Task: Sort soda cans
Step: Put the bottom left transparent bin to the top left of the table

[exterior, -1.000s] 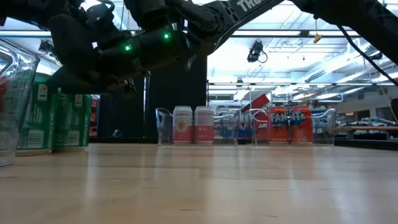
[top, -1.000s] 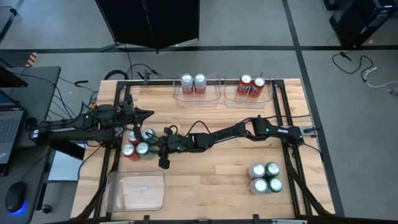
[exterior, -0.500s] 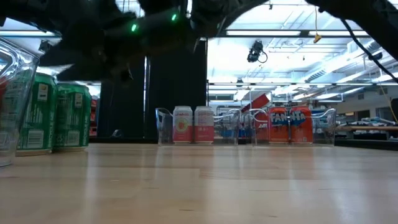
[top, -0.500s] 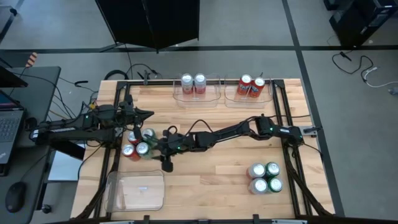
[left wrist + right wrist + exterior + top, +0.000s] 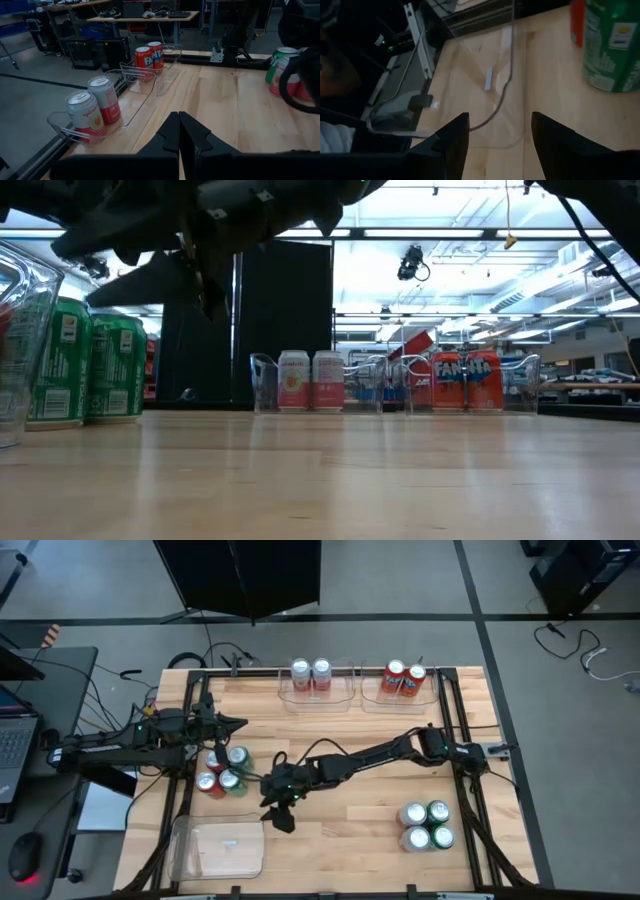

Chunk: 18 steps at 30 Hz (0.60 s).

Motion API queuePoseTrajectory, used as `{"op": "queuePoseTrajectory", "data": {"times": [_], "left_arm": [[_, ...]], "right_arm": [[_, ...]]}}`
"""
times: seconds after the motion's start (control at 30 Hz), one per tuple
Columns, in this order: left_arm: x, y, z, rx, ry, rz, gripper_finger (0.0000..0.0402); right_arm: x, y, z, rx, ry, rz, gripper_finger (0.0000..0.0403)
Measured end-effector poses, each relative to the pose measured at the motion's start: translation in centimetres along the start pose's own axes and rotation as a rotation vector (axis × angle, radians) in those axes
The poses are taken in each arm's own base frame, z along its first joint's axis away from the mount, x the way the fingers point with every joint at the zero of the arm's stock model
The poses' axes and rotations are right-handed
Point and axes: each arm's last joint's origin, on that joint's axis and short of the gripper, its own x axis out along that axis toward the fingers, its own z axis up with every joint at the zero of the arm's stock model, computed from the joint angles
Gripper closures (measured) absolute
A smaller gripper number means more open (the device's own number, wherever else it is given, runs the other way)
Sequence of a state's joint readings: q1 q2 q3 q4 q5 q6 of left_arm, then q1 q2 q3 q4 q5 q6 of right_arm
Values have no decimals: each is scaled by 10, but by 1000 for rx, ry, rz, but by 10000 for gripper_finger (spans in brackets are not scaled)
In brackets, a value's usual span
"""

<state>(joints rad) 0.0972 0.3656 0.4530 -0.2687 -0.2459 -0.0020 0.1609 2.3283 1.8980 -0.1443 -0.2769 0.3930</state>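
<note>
A cluster of red and green soda cans (image 5: 224, 770) stands upright at the table's left; two of the green ones (image 5: 90, 365) show in the low view. My right gripper (image 5: 283, 818) hovers open and empty, near-right of that cluster and above the table. In its wrist view (image 5: 500, 135) a green can (image 5: 612, 45) stands off to one side. Beyond its fingers lies the empty clear tray (image 5: 470, 100). My left gripper (image 5: 236, 722) waits shut just beyond the cluster's far side (image 5: 179, 131). Several green and silver cans (image 5: 427, 825) stand at the near right.
Two clear trays stand along the far edge. One holds two silver-white cans (image 5: 311, 675) and the other two red cans (image 5: 405, 678). An empty clear tray (image 5: 220, 845) sits at the near left corner. Bare wood spreads across the table's middle (image 5: 370, 810).
My right gripper has drawn away from the can cluster toward the table's near edge. It has risen and tipped more level while rolling at the wrist. The cans in the cluster stand where they did.
</note>
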Motion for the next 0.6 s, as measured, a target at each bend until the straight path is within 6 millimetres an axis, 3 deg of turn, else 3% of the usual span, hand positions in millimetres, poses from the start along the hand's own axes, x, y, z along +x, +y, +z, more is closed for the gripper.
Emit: {"op": "queuePoseTrajectory", "data": {"times": [0.33, 0.6], "left_arm": [[0, 0, 1, -4, -5, 0, 401], [0, 0, 1, -9, -9, 0, 401]], "right_arm": [[6, 8, -4, 43, -30, -19, 205], [6, 4, -4, 16, -42, -98, 244]]}}
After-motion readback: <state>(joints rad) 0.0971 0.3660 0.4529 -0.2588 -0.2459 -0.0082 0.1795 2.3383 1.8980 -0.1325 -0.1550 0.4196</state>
